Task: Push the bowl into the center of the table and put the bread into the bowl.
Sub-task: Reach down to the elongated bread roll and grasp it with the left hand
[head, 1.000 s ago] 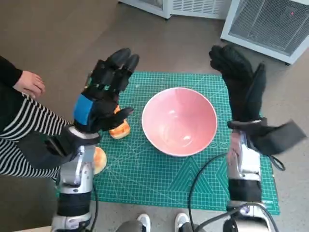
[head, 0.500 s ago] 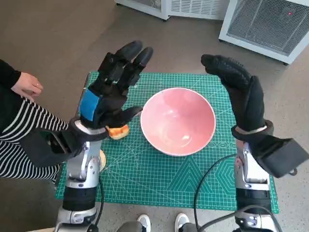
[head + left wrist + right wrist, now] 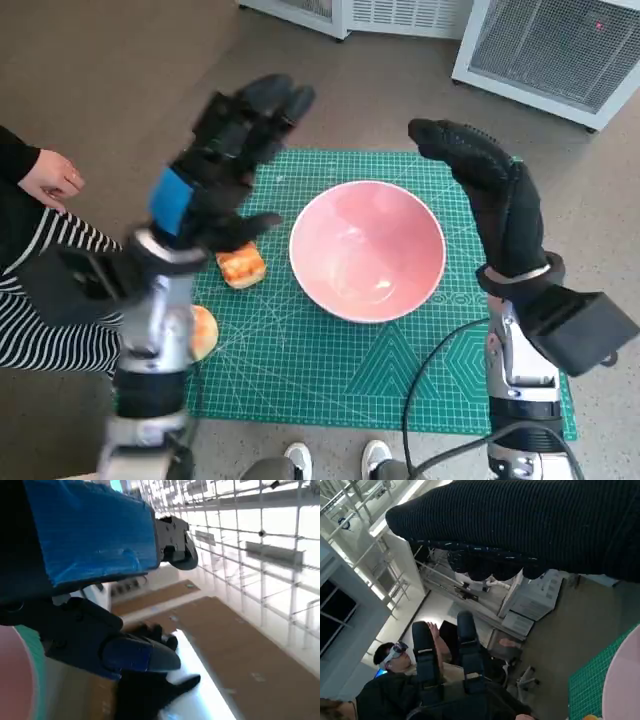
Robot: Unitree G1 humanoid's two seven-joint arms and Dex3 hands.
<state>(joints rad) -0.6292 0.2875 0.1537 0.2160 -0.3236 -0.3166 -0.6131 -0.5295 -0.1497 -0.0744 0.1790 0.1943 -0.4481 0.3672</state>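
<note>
Fingers spread on both sides and nothing in either grasp! Far left, a person's hand (image 3: 48, 178) and black sleeve (image 3: 45, 275) sit at the tabletop's edge. Next comes the left hand (image 3: 215, 165), blue tape on its back, raised well above the green cutting mat (image 3: 330, 375) with its fingers (image 3: 270, 100) fanned apart and empty. Just under it lies the bread (image 3: 241, 267), flat on the mat, close beside the bowl's rim but not touching it. A second round orange piece (image 3: 203, 330) peeks out by the left forearm, near the mat's edge.

Centre stage, the pink bowl (image 3: 367, 250) sits upright and empty, roughly mid-mat, so the push looks largely done and the bread is what remains. On the right, the gloved right hand (image 3: 490, 195) hangs above the mat's right side, fingers loosely apart, holding nothing; it reads as standing clear to leave the left hand room.

Against half a second ago, the left hand has swung outward and away from the bowl, uncovering more of the bread. The right hand has barely shifted, and bowl and bread lie where they did.
</note>
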